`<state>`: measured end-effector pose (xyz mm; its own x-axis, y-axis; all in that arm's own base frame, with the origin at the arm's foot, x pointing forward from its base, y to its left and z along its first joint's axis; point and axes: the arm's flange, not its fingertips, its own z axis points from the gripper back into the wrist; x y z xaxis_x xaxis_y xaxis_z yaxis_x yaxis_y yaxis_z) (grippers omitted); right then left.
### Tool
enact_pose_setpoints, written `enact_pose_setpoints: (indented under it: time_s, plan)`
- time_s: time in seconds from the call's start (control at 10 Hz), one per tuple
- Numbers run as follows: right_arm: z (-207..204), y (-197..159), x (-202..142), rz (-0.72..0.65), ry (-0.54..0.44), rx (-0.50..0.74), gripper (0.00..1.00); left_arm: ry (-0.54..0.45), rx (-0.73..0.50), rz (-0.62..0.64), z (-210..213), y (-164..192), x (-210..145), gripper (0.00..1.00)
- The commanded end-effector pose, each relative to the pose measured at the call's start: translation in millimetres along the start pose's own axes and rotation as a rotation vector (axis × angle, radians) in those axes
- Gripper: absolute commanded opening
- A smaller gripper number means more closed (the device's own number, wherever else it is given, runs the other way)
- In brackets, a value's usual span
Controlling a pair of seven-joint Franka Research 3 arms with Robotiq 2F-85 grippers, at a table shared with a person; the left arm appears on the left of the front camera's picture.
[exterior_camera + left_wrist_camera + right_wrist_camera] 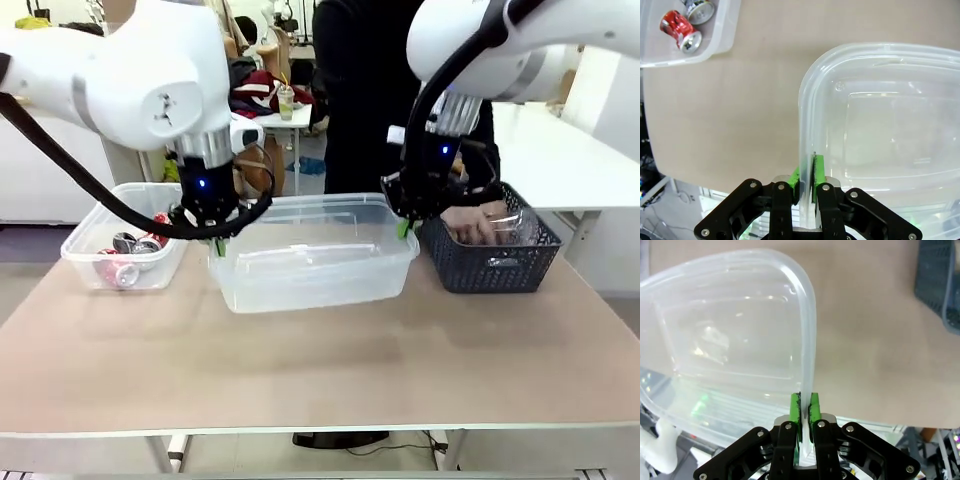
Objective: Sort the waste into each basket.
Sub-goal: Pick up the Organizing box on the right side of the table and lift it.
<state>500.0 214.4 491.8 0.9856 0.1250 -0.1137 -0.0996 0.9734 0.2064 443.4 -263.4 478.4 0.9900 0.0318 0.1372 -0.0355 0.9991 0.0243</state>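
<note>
A large clear tub hangs in my grippers above mid-table, with nothing inside it. My left gripper is shut on its left rim, green pads pinching the wall. My right gripper is shut on the tub's right rim in the same way. A smaller clear tub at the left holds red and silver cans, and the left wrist view shows a red can in it. The dark lattice basket at the right holds clear bottles.
A person in black stands at the far side, one hand reaching into the dark basket. A corner of that basket appears in the right wrist view. Bare tabletop lies in front of the three containers.
</note>
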Motion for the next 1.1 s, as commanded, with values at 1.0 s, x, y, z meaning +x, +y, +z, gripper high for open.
enact_pose_setpoints:
  time_s: [1.0]
  plan:
    - [-15.6, 8.2, -8.8, 0.022, 0.074, -0.026, 0.08, 0.002, -0.009, 0.037, -13.3, 2.9, 15.1, 0.06]
